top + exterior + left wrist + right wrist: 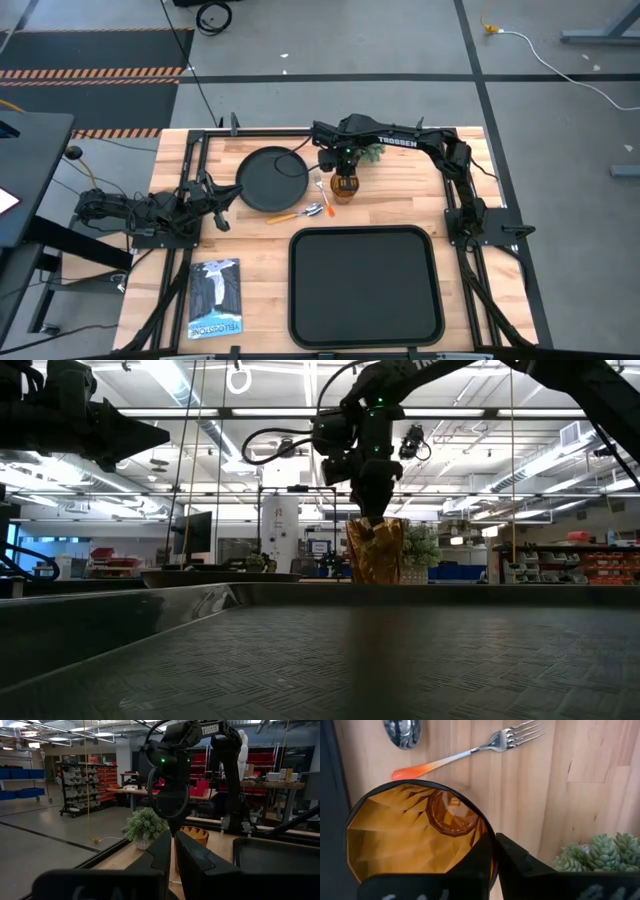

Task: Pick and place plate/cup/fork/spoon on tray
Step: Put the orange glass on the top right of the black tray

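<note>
Cup: we see the small amber-orange translucent glass tumbler (344,187) standing on the wooden tabletop (460,300), just behind the tray's far rim and beside the plate.
Right gripper: the right gripper (493,851) sits at the cup's rim, one dark finger inside the glass and the other outside, narrowed onto the wall; we judge it holds the cup.
Cup height: in the low view its base is hidden behind the tray's rim, so we cannot tell if it is lifted.
Fork: the small silver-tined fork with a thin orange handle (470,752) lies flat on the tabletop close by the cup.
Spoon: the silver oval-bowled spoon (403,732) lies just beside the fork; its handle is out of the wrist view.
Plate: the round matte black plate with a raised rim (271,179) rests on the tabletop, not yet on the tray.
Tray: the large black rectangular tray (366,285) lies bare at the near edge.
Left gripper: the left gripper (226,194) waits at the plate's left edge, its fingers nearly together and holding nothing.
Plant: a small green potted plant (599,854) stands just behind the cup.
Risk: a one-wall pinch on smooth glass may slip or let the cup swing and tilt; carried low, its base could catch the tray's rim.
</note>
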Controlling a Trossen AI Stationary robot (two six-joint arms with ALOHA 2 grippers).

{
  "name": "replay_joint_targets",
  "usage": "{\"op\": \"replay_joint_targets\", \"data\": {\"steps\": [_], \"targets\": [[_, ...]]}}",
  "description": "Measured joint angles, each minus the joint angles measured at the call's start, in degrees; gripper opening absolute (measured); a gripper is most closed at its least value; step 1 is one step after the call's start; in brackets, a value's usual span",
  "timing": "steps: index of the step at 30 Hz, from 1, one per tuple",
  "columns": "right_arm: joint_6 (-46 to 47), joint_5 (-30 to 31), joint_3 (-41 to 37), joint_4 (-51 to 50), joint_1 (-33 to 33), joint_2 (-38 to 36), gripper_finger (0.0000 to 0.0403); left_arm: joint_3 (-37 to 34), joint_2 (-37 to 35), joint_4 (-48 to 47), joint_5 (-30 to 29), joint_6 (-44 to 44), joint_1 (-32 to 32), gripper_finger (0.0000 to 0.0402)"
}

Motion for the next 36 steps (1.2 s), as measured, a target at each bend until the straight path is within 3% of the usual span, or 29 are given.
{"op": "replay_joint_targets", "data": {"steps": [13, 23, 28, 36], "targets": [[1.6, -0.6, 2.2, -5.6, 0.0, -0.1, 0.0021, 0.0, 0.0, 0.0, 0.0, 0.0, 0.0, 0.0036], [6.6, -2.2, 2.1, -7.3, 2.9, -4.9, 0.0015, 0.0, 0.0, 0.1, 0.0, 0.1, 0.0, 0.0036], [10.5, -2.0, -3.0, -6.4, 5.5, -9.3, 0.0015, 0.0, 0.0, 0.0, 0.0, 0.1, 0.0, 0.0036], [19.8, -0.7, -17.5, -1.6, 9.6, -20.5, 0.0014, 0.0, 0.0, 0.1, 0.0, 0.1, 0.0, 0.0036]]}}
